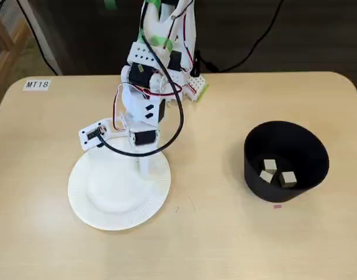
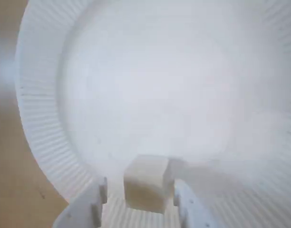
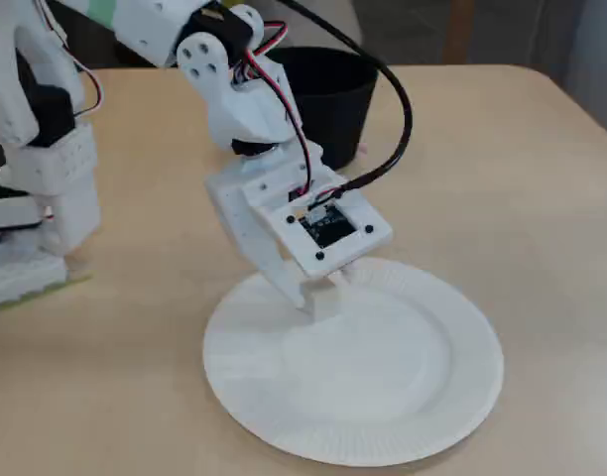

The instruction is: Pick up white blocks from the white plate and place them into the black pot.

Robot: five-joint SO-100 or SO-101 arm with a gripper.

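Blocks [image 1: 276, 172]: three sit in the pot [image 1: 286, 160]; one block [image 2: 145, 183] left on the plate [image 2: 45, 142], between open fingers [image 2: 95, 204].

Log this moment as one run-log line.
gripper: open, fingers straddling a white block | white plate: one block visible | black pot: three blocks inside

Even, soft indoor light fills all views, with only faint shadows on the bench [image 1: 225, 233]. The wrist view is washed out and hazy: the white plate [image 2: 45, 142] ahead of the end effector [image 2: 138, 202] glares, its ribs blurred.
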